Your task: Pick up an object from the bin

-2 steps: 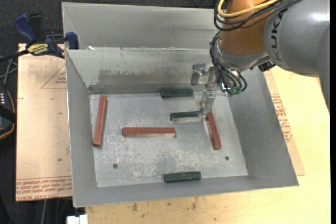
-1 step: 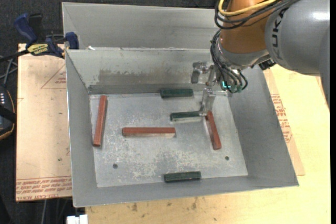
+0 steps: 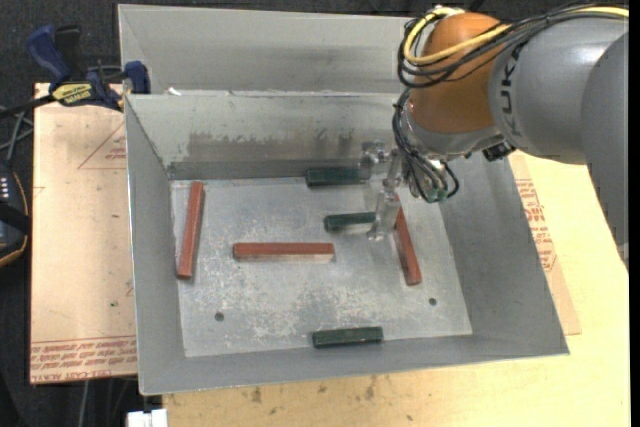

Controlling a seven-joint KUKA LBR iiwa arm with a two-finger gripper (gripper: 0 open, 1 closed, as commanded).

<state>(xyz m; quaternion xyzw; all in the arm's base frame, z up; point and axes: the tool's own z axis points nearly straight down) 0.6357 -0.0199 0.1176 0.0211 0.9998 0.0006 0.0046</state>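
Your gripper [image 3: 381, 223] sits low in the bin [image 3: 300, 307], right of centre, at the right end of a small green block [image 3: 345, 222]. A red bar [image 3: 407, 255] lies just beside it, toward the right wall. You cannot tell whether the gripper stands wide or narrow.

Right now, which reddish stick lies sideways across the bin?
The middle stick, running left to right across the bin floor. The left stick and the right stick both run back to front.
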